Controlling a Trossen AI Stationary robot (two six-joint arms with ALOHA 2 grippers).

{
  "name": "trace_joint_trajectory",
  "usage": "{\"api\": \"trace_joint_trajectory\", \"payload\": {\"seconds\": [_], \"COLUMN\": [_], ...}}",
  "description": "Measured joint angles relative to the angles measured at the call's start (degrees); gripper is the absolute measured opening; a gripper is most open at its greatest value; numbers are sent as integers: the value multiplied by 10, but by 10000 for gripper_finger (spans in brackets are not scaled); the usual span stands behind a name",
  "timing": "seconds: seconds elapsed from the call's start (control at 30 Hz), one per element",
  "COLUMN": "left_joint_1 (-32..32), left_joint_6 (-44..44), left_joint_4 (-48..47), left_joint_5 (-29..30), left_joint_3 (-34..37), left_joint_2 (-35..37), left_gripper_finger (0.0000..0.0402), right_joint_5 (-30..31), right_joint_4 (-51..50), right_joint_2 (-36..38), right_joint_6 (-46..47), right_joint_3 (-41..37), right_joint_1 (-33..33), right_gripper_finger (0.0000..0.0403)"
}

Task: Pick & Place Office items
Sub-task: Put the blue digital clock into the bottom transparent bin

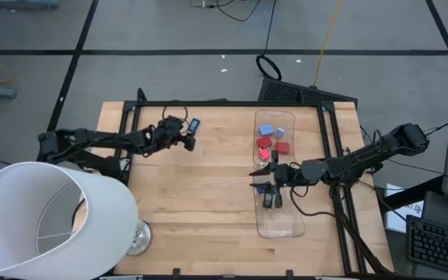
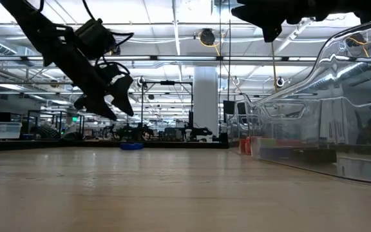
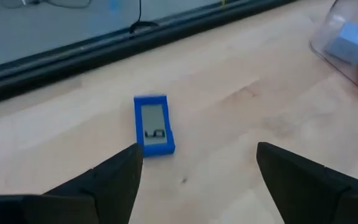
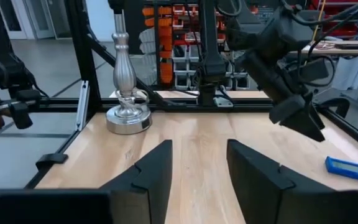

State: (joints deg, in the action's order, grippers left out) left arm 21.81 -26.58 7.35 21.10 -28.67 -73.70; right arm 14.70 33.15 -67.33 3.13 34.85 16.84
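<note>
lampshade [image 1: 49, 218], one, fills the near desk [image 1: 201, 194] corner. one clear tray [image 1: 280, 222] holds about six small pieces: reds, light blues, darks. one blue piece [image 3: 153, 125] lies apart near the far edge. left pincer [image 3: 197, 168] hangs wide above it: centre, descend, close squarely. right pincer [image 4: 197, 165], partly open and empty, sits over the tray.

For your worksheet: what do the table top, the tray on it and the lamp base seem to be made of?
Table top: pale wood, matte, visible grain and plank seams. Tray: clear plastic, glossy; the pieces inside show through. Lamp base: probably polished metal, silvery with bright reflections.
</note>
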Motion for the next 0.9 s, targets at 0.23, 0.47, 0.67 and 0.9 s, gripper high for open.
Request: {"api": "trace_joint_trajectory", "payload": {"seconds": [0.23, 0.47, 0.67, 0.9], "left_joint_1": [36, 63, 68, 68], "left_joint_6": [9, 11, 22, 18], "left_joint_4": [50, 50, 48, 35], "left_joint_5": [13, -6, -5, 1], "left_joint_3": [-15, -57, -96, -113], "left_joint_2": [-105, -191, -260, -295], "left_gripper_finger": [301, 309, 310, 306], "right_joint_5": [0, 0, 0, -4], "right_joint_4": [0, -3, -20, -22], "right_joint_2": [0, 0, 0, 0], "right_joint_6": [-23, -23, -21, -8], "right_joint_3": [0, 0, 0, 0], "right_joint_1": [0, 0, 1, 2], "right_gripper_finger": [144, 146, 144, 144]}}
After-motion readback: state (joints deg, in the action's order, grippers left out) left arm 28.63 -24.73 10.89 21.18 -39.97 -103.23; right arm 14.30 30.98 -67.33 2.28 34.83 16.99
